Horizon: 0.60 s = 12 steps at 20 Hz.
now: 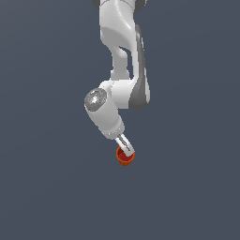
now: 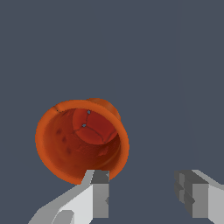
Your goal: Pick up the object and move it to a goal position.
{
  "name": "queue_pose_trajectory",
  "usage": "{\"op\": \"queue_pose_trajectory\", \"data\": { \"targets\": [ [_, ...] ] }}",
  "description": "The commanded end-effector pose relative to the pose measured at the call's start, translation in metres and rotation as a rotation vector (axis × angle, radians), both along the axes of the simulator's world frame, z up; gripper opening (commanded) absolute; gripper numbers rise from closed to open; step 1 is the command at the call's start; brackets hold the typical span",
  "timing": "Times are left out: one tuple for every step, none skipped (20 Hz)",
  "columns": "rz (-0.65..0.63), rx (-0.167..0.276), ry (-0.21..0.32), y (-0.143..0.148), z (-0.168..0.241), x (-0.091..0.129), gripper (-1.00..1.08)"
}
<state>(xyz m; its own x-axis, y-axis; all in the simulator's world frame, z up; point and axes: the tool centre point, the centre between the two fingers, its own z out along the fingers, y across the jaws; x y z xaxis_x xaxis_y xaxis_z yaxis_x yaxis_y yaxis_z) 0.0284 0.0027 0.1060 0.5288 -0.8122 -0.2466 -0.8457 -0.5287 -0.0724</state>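
With its jaws spread wide and holding nothing, the gripper sits offset from the cup, one finger meeting the rim and the other well clear, so closing now would likely nudge or tip it rather than clamp it.

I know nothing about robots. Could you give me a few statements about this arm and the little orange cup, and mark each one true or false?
1. The cup is orange-red with a darker red inside. True.
2. The claw is clamped shut on the cup. False: its fingers stand wide apart, and one finger sits at the cup's rim.
3. Several cups are in the scene. False: only one shows.
4. In the exterior view, the white arm reaches down to the cup. True.
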Motion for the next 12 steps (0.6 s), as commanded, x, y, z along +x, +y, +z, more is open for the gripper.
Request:
{"op": "queue_pose_trajectory", "data": {
  "targets": [
    [-0.062, 0.013, 0.014, 0.0019, -0.0028, 0.0031, 0.28],
    [-0.082, 0.018, 0.019, 0.0025, -0.0037, 0.0041, 0.28],
    [-0.100, 0.022, 0.023, 0.0030, -0.0045, 0.0050, 0.28],
    [-0.116, 0.025, 0.028, 0.0035, -0.0053, 0.0058, 0.28],
    [-0.131, 0.029, 0.031, 0.0040, -0.0060, 0.0065, 0.28],
    [-0.144, 0.031, 0.034, 0.0044, -0.0066, 0.0071, 0.28],
    [-0.155, 0.034, 0.037, 0.0047, -0.0071, 0.0077, 0.28],
    [-0.164, 0.036, 0.040, 0.0050, -0.0076, 0.0082, 0.28],
    [-0.172, 0.038, 0.042, 0.0052, -0.0080, 0.0085, 0.28],
    [-0.178, 0.039, 0.043, 0.0054, -0.0082, 0.0088, 0.28],
    [-0.182, 0.040, 0.045, 0.0056, -0.0084, 0.0091, 0.28],
    [-0.185, 0.041, 0.045, 0.0057, -0.0086, 0.0092, 0.28]
  ]
}}
